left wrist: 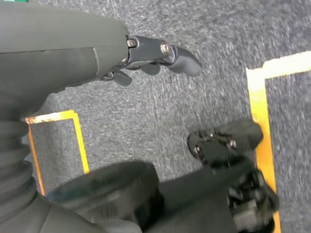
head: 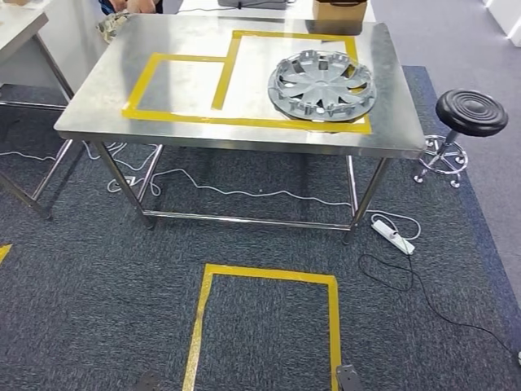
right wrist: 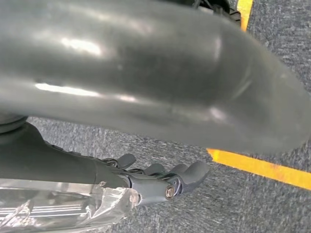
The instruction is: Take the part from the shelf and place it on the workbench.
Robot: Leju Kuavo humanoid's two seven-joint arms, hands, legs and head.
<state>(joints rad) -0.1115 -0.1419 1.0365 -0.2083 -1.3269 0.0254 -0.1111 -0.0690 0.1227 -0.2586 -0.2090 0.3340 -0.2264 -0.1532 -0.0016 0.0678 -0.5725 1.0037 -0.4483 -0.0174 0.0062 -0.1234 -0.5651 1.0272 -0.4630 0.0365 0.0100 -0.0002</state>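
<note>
I see the wheel cover (head: 321,85) lying on the surface (head: 92,102). My left hand (left wrist: 146,56) and right hand (right wrist: 157,182) hang with fingers loose, holding nothing.

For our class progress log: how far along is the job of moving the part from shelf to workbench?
Seemingly done: a wheel cover lies on the workbench, inside the yellow tape. In hand: the left hand holds nothing; something clear sits beside the right hand, grip unclear. Left: possibly nothing.
</note>
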